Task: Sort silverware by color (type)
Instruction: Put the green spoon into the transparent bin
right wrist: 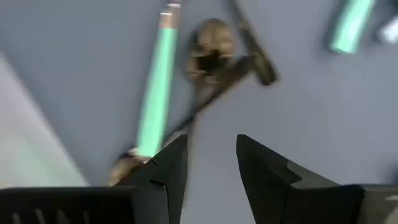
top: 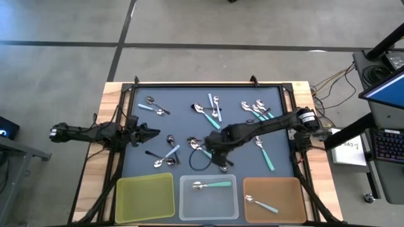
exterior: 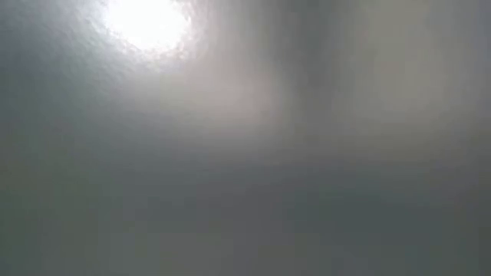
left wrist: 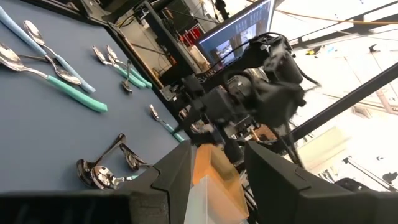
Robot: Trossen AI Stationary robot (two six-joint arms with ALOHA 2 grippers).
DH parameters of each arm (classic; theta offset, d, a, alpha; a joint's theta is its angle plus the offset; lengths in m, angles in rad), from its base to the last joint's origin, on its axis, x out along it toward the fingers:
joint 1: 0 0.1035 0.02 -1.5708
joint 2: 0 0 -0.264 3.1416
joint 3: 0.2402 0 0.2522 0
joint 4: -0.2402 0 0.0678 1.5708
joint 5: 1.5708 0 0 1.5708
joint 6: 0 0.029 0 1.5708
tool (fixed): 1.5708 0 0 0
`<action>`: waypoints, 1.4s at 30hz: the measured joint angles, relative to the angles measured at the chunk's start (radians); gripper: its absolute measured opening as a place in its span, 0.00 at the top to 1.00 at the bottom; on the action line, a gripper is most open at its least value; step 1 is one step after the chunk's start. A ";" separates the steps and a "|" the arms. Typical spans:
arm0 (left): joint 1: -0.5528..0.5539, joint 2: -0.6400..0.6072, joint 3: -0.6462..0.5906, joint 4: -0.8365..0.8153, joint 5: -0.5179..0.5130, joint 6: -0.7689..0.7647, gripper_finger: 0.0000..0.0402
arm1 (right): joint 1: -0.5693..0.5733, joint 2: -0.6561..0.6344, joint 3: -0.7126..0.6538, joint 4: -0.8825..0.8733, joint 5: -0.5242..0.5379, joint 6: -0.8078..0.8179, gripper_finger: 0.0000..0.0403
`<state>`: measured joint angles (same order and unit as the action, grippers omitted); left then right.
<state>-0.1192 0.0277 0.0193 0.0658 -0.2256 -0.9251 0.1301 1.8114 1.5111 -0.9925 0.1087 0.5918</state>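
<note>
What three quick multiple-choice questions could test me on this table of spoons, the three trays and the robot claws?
1. Where is the right claw?
A. Over the mat's middle, near loose spoons
B. Inside the yellow tray
C. Off the table

2. How many spoons lie in the yellow tray?
A. Two
B. None
C. One

3. How do the right claw's fingers stand?
A. Clamped on a spoon
B. Apart, holding nothing
C. Hidden

Answers:
1 A: the high view shows it over the dark mat, above the trays.
2 B: the yellow tray is bare; the clear tray and brown tray hold one spoon each.
3 B: the right wrist view shows a gap with only mat between them.
</note>
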 joint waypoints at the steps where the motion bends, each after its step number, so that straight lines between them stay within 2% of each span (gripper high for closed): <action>1: 0.000 0.000 0.000 0.000 0.000 0.000 0.67 | -0.010 0.000 -0.007 -0.008 0.001 -0.001 0.68; 7: 0.000 0.000 0.000 0.000 0.000 0.000 0.67 | -0.039 -0.003 -0.095 -0.146 -0.028 0.022 0.67; 11: 0.000 0.000 0.000 0.000 0.000 0.000 0.67 | -0.030 -0.032 -0.224 -0.180 -0.091 0.072 0.67; 14: 0.000 0.000 0.000 0.000 0.000 0.000 0.67 | -0.010 -0.085 -0.325 -0.168 -0.146 0.159 0.67; 22: 0.000 0.000 0.000 0.000 0.000 0.000 0.67 | 0.040 -0.319 -0.535 -0.097 -0.145 0.506 0.69; 26: 0.000 0.000 0.000 0.000 0.000 0.000 0.67 | 0.042 -0.403 -0.635 -0.075 -0.143 0.618 0.69; 34: 0.000 0.000 0.000 0.000 0.000 0.000 0.67 | 0.042 -0.455 -0.764 -0.045 -0.172 0.665 0.67; 38: 0.000 0.000 0.000 0.000 0.000 0.000 0.67 | 0.042 -0.455 -0.791 0.086 -0.222 0.645 0.64; 42: 0.000 0.000 0.000 -0.001 0.000 0.000 0.67 | 0.033 -0.449 -0.827 0.178 -0.216 0.641 0.64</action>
<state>-0.1194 0.0277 0.0195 0.0652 -0.2256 -0.9249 0.1634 1.3626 0.6838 -0.8142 -0.1070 1.2328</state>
